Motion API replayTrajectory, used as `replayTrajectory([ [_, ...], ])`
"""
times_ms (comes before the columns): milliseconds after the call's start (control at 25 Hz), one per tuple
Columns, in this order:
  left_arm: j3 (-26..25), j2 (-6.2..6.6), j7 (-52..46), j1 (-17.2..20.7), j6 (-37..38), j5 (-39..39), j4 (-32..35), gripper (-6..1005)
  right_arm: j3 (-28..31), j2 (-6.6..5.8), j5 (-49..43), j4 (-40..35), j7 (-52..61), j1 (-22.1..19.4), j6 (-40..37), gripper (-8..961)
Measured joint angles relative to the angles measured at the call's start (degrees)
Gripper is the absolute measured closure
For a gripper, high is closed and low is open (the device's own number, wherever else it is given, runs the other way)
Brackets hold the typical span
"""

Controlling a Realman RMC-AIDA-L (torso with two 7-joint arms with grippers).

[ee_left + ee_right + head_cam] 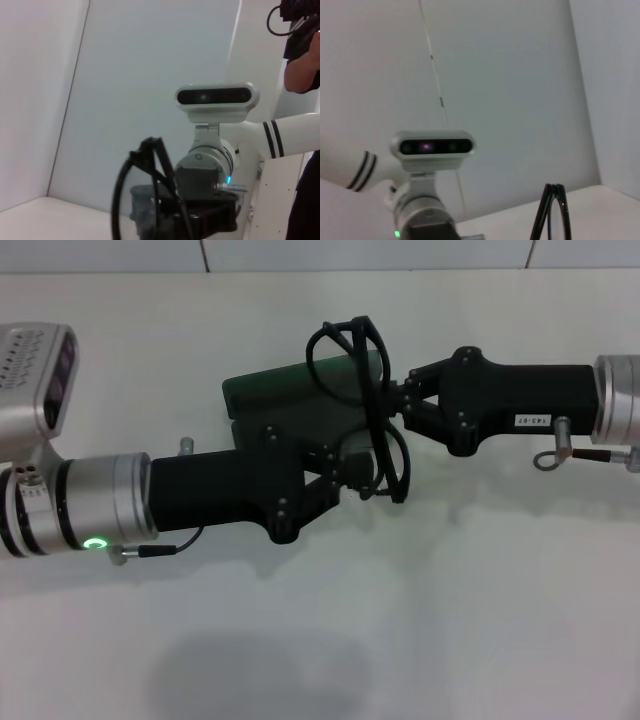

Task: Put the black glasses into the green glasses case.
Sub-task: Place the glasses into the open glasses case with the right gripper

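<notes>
White laminate covers the table [420, 640], matte and bare around the work, with a soft shadow at its near edge. Behind it runs a pale wall [300, 252] of large panels with thin dark seams.

At the centre of the head view, the black glasses [375, 410] hang above the table, turned so the frame runs from 12 o'clock to 6 o'clock. The right gripper [398, 400] reaches in from 3 o'clock, its black fingers pinched closed on the frame near the bridge. The left gripper [345, 475] reaches in from 9 o'clock, with its tip at the lower lens; its fingers are pinched closed or nearly so, but I cannot tell whether they grip anything.

The green glasses case [290, 390] lies on the table just beneath and at 10 o'clock from the glasses, partly hidden by the left arm. Whether its lid is up or down cannot be made out.

A small white label [534, 421] on the right gripper's black body carries dark print that looks like "143-07", upside down from where the head camera looks. A green ring light [95, 543] glows on the left arm's silver wrist.

The left wrist view shows the glasses [145, 190] close up, the right arm's camera bar [216, 97] behind them, and a person in dark clothing [302, 65] by the wall at 2 o'clock. The right wrist view shows the glasses [551, 212] edge-on.
</notes>
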Motion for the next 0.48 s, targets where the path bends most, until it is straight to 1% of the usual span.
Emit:
replayTrajectory([
  [120,0.1,0.27,0.0,0.7,0.5,0.0,0.4,996,-0.2,-0.06,0.0,-0.1,-0.6,0.0,2.7,830],
  [240,0.2,1.04,0.2,1.9,0.7,0.7,0.8,996,-0.5,-0.11,-0.3,-0.2,-2.7,0.3,5.4,829],
  [360,0.2,1.77,1.0,4.3,-0.3,1.9,2.4,996,-1.3,-0.13,-0.4,-1.3,-5.3,1.3,7.8,827],
  [480,0.3,2.0,1.4,7.3,-2.8,2.8,4.6,996,-4.3,-0.32,-0.5,-3.8,-6.5,2.3,11.3,826],
])
